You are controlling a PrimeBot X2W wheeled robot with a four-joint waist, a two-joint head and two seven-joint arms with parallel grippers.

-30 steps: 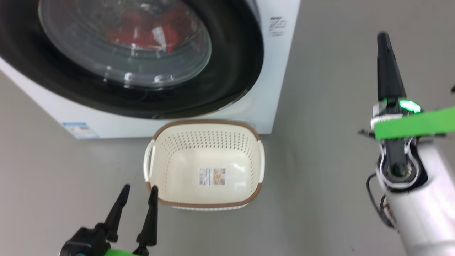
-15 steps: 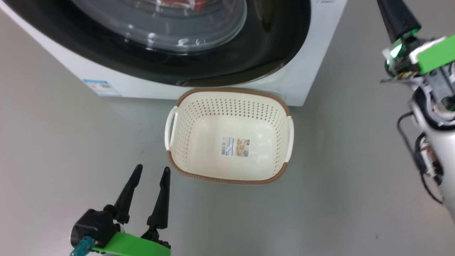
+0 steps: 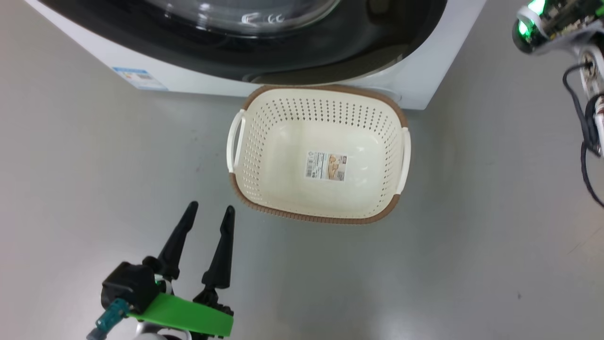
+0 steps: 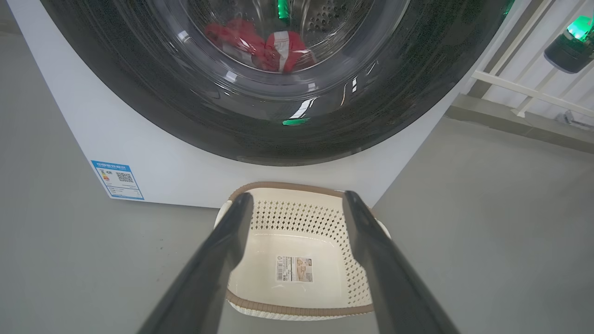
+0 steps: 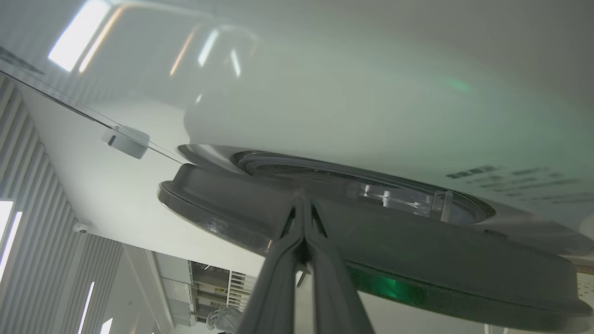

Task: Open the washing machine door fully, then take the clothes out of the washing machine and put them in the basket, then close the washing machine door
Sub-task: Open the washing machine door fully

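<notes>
Grey floor [image 3: 85,156] spreads under the left end effector [image 3: 211,206], which hangs with its two dark fingers spread apart, holding nothing. It is near the basket [image 3: 321,218] but clear of it. The basket stands empty, with a paper label [image 3: 326,166] on its bottom, just in front of the washing machine [image 4: 153,167].

The left wrist view shows the clothes [image 4: 274,44], red with white stripes, in the drum behind the glass of the washing machine door [image 4: 287,139]. The head view cuts that door off above its lower rim.

The right wrist view shows the right end effector [image 5: 301,204], fingers pressed together, its tips at the door's black rim. Whether they touch the rim, and whether the door is ajar, cannot be told.
</notes>
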